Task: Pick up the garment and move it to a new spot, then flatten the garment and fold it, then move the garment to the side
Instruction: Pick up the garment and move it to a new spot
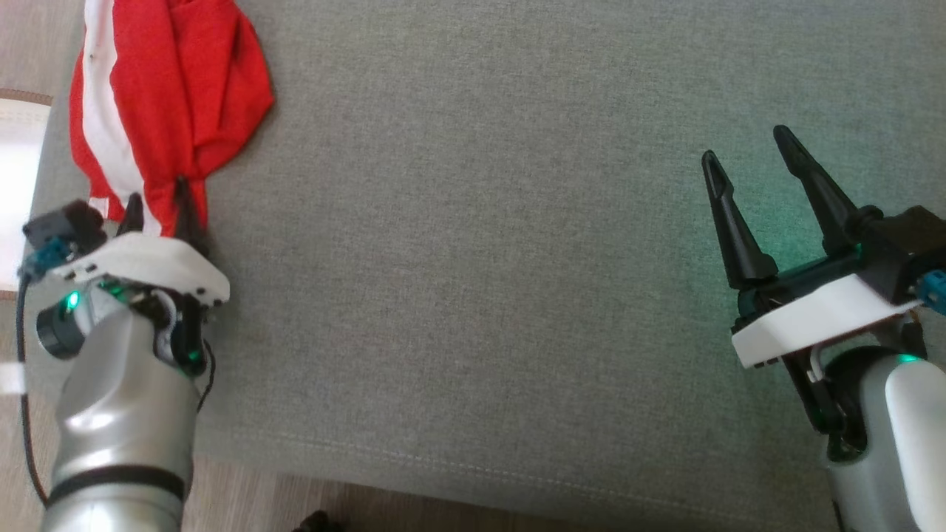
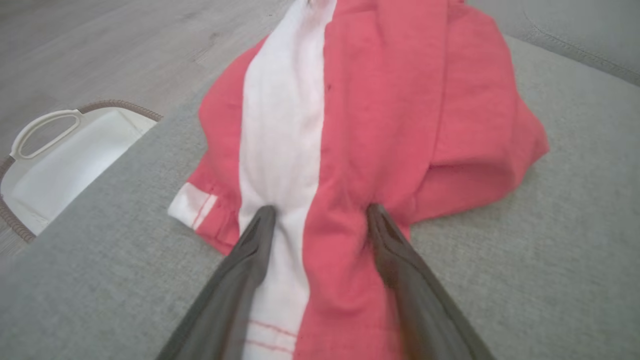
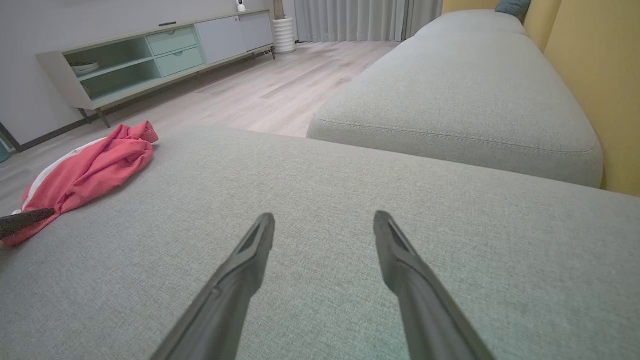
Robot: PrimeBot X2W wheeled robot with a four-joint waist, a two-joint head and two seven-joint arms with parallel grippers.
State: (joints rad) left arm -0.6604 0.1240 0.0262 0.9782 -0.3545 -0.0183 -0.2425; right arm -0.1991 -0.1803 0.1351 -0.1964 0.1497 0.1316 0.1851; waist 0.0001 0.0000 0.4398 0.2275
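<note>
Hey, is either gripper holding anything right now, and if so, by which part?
Nothing is clamped. The left gripper stands open astride the near end of the garment, fabric between its fingers. The right gripper is open over the cushion.

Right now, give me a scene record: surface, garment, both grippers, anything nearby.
surface: grey woven-fabric sofa cushion
garment: crumpled red cloth garment with a white stripe, lying near the cushion's left edge
left gripper: open, jaws straddling the garment's near end
right gripper: open, over bare cushion, apart from the garment
nearby: white basket with a handle and woven rim, on the wooden floor beside the cushion
stage: garment not yet lifted, unfolded
</note>
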